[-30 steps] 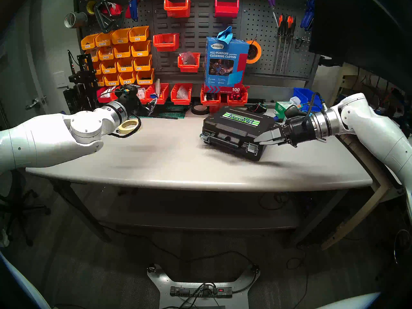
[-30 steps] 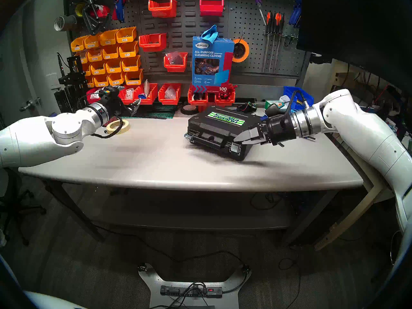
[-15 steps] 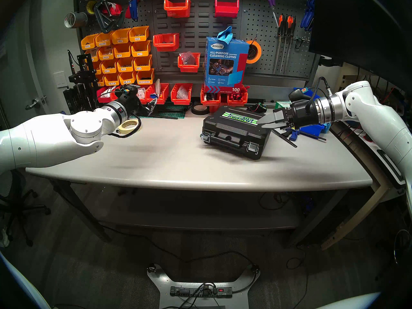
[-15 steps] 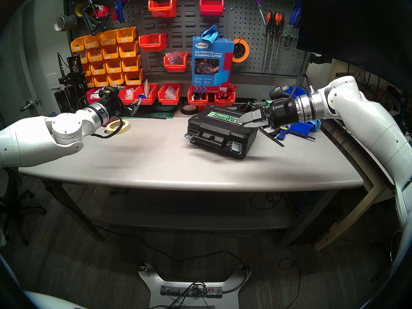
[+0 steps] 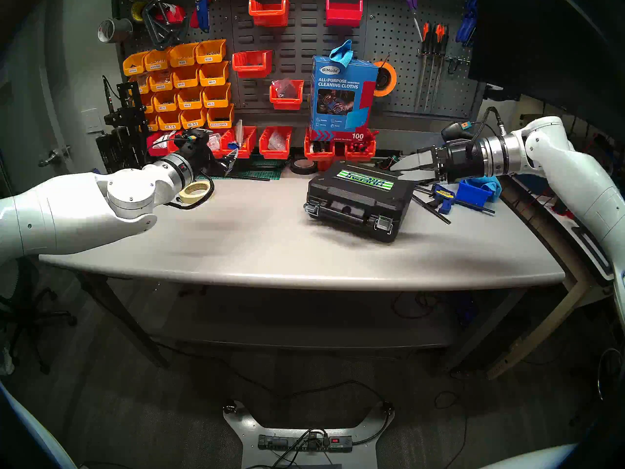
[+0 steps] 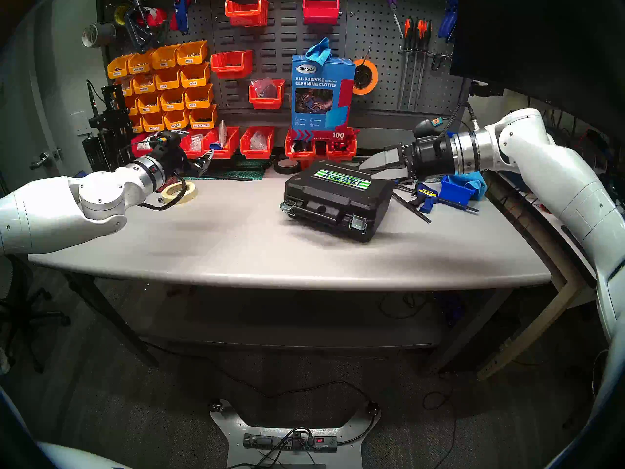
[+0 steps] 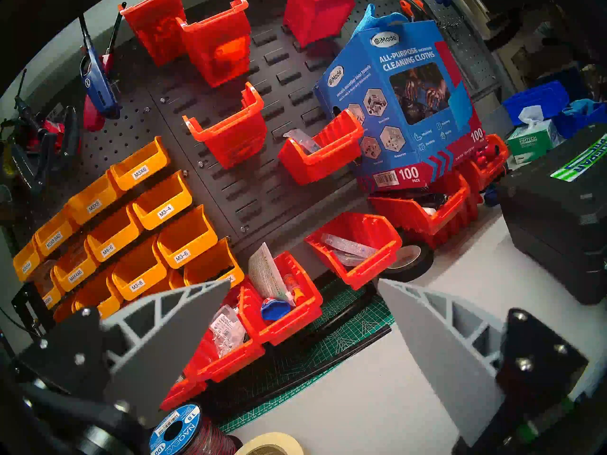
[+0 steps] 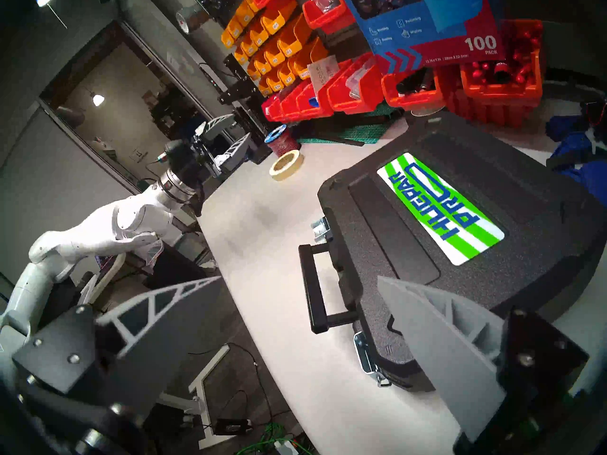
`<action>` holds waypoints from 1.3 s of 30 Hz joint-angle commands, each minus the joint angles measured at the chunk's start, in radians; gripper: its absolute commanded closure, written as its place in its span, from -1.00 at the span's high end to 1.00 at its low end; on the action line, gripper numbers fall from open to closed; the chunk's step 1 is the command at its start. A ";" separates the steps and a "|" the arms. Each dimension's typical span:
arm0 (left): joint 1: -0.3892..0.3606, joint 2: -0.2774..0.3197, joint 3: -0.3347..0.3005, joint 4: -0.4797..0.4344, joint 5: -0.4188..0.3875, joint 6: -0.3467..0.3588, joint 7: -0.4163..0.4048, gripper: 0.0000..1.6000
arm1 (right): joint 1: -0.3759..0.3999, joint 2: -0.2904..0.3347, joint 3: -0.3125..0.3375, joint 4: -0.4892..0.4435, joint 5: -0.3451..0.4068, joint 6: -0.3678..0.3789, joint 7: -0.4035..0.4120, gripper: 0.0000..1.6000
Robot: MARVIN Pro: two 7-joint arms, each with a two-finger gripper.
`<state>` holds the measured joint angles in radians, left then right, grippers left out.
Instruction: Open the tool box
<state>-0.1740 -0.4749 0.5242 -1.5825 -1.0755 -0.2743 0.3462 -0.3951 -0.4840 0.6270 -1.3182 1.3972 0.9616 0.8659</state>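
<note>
The black tool box (image 5: 358,201) lies flat on the grey table (image 5: 257,241), right of centre, with its lid down, sticker up and handle (image 8: 315,287) facing the front edge. A silver latch (image 5: 384,224) sits at the front right and another latch (image 5: 311,209) at the front left. My right gripper (image 5: 397,172) hangs open well above the box's front right corner and holds nothing; in the right wrist view its fingers (image 8: 437,339) stand wide apart over the lid. My left gripper (image 5: 230,160) is open and empty, far left, by the red bins.
A masking tape roll (image 5: 196,190) lies under the left wrist. A black tape roll (image 5: 303,166) and a blue cleaning-cloths box (image 5: 343,92) are behind the tool box. A blue clamp (image 5: 444,196), black rods and a small blue bin (image 5: 473,192) lie to its right.
My right gripper has risen from the front right latch and is still near the box's front right corner. The left arm has stayed still.
</note>
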 commanded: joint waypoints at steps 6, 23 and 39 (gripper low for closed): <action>-0.015 -0.001 -0.012 0.001 0.001 -0.004 0.000 1.00 | 0.051 -0.029 -0.013 0.034 0.052 -0.002 0.100 1.00; -0.012 -0.002 -0.011 0.001 0.002 -0.003 0.003 1.00 | 0.121 -0.015 -0.063 -0.016 0.018 -0.002 0.050 1.00; -0.007 -0.003 -0.011 0.001 0.002 -0.003 0.008 1.00 | 0.135 0.013 -0.180 -0.083 -0.076 -0.002 0.029 1.00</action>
<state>-0.1669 -0.4759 0.5247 -1.5825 -1.0742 -0.2744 0.3536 -0.2857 -0.4891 0.4758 -1.3714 1.3547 0.9616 0.8631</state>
